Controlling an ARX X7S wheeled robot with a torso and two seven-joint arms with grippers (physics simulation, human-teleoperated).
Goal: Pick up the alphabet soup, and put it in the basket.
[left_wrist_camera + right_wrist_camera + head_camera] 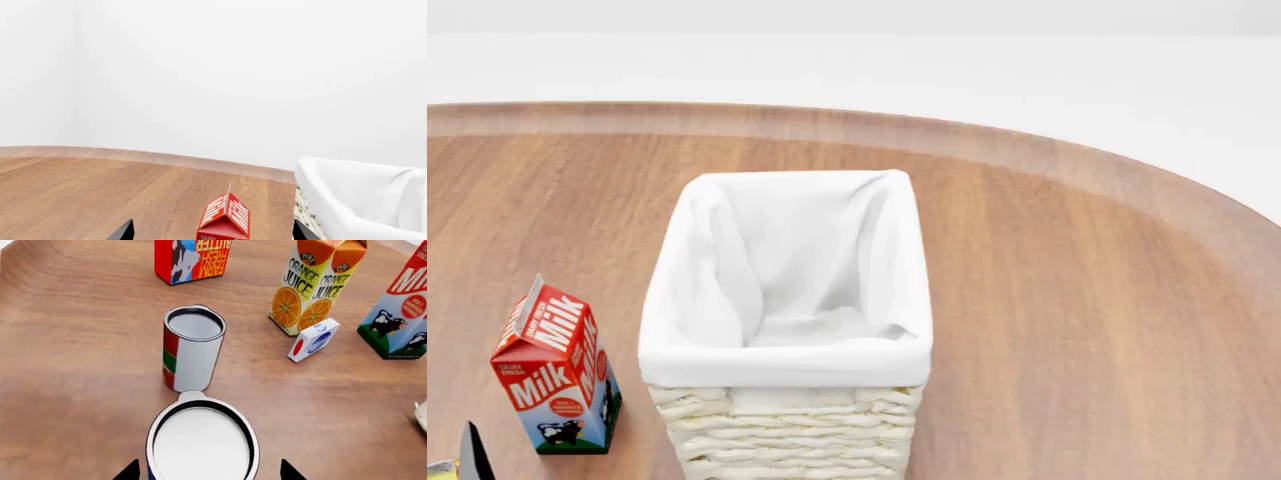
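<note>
The alphabet soup (202, 444) shows in the right wrist view as a large silver-white lid with a sliver of blue label beneath it. It stands upright between the fingers of my right gripper (209, 472), which is open with a small gap on each side of the can. The basket (785, 362), cream wicker with a white liner, sits mid-table in the head view and holds nothing; its rim (347, 175) also shows in the left wrist view. My left gripper (212, 231) is open and holds nothing. One of its dark fingertips (474, 455) shows beside the basket.
A red and green can (192, 347) stands just beyond the alphabet soup. Behind it are a butter carton (192, 259), an orange juice carton (313, 287), a small white box (313, 340) and a milk carton (400, 310). The milk carton (558, 370) (225, 219) stands left of the basket.
</note>
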